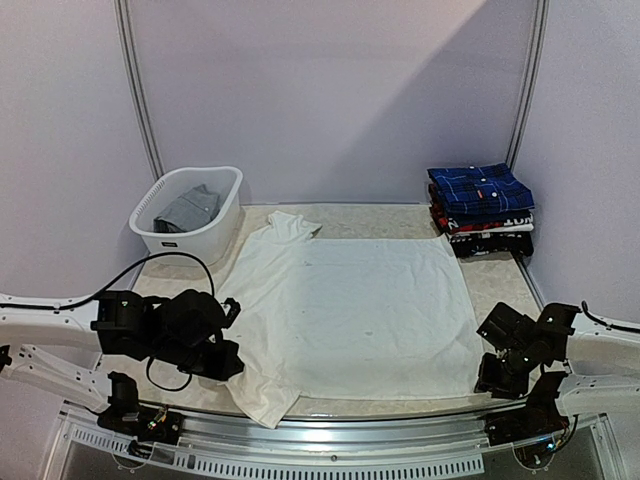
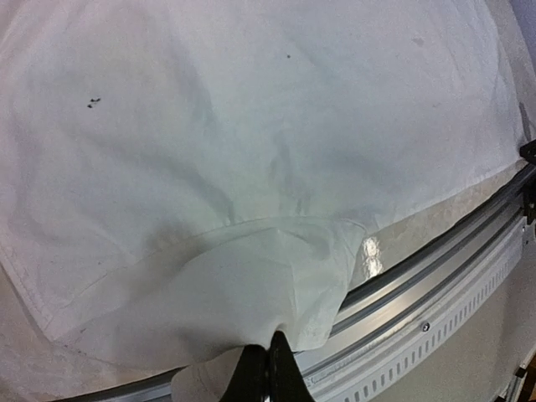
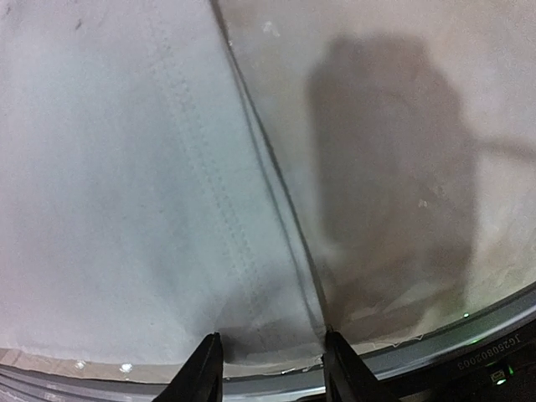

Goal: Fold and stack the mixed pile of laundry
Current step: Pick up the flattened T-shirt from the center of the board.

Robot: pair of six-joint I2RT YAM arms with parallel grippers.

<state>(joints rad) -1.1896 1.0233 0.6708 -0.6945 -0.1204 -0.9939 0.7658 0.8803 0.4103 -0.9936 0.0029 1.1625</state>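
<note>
Little readable text; tiny code on dark strip (image 3: 486,366) partly legible.

Rear overview, wrists close over white shirt (image 1: 360,300)

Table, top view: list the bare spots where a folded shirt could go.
Bare: the strip between the white shirt and the table's right edge, in front of the folded stack; the back strip between basket and stack. Crowded: the middle, under the shirt.
</note>
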